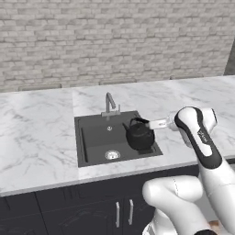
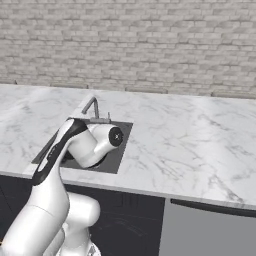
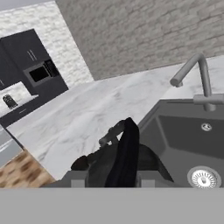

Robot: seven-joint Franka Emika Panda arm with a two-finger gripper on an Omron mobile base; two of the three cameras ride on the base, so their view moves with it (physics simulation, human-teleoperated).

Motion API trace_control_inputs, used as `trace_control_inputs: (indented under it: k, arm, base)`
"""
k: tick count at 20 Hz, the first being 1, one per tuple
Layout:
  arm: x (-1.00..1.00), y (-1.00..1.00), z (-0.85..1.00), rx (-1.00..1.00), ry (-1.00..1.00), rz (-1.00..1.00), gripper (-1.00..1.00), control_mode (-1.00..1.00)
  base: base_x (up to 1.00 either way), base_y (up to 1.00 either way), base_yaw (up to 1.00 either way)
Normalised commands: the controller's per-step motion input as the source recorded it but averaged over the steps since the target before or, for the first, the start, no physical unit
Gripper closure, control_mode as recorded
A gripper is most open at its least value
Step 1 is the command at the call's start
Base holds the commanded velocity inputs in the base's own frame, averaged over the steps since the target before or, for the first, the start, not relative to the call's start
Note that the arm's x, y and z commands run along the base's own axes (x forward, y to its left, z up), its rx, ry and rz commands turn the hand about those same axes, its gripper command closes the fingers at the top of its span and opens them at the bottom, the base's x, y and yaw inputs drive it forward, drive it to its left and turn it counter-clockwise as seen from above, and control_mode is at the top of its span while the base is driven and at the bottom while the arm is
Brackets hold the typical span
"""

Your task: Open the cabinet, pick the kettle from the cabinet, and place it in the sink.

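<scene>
**Kettle's over the basin, now just set it down gently**

Going left to right in the left base view: bare marble worktop [image 1: 36,137], then the sink [image 1: 92,137] with its faucet [image 1: 110,104] at 12 o'clock of the basin and the round drain [image 1: 112,155] down near 6. The kettle [image 1: 139,136] sits in the right half of the basin, roughly 3 o'clock from the drain, though I can't tell if its base is touching the bottom or hanging just above it. Right of that is the tool [image 1: 156,124], reaching in sideways from the arm.

From the hand view the tool looks pinched on the kettle's arched handle, with the dark strap running up between the two tips.

My take on doing this bit well: lower straight down until the kettle is clearly resting on the basin floor, keep it level so it doesn't tip toward the spout, and stay off the right wall. Then spread the tips and back out the way the tool came in, so it doesn't snag the handle on the way.
</scene>
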Motion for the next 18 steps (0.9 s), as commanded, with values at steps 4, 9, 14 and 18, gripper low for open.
trace_control_inputs:
  k: [4, 9, 14, 18]
  arm:
    - [0.24, 0.03, -0.09, 0.0, 0.11, 0.0, 1.0, -1.0]
    - [0.21, 0.01, -0.1, 0.0, 0.13, 0.0, 1.0, -1.0]
    - [0.2, 0.01, -0.14, 0.0, 0.06, 0.04, 1.0, -1.0]
    - [0.25, 0.05, -0.15, 0.0, 0.0, 0.09, 1.0, -1.0]
  base:
    - [0.0, 0.0, 0.0]
    - [0.0, 0.0, 0.0]
    - [0.0, 0.0, 0.0]
    - [0.0, 0.0, 0.0]
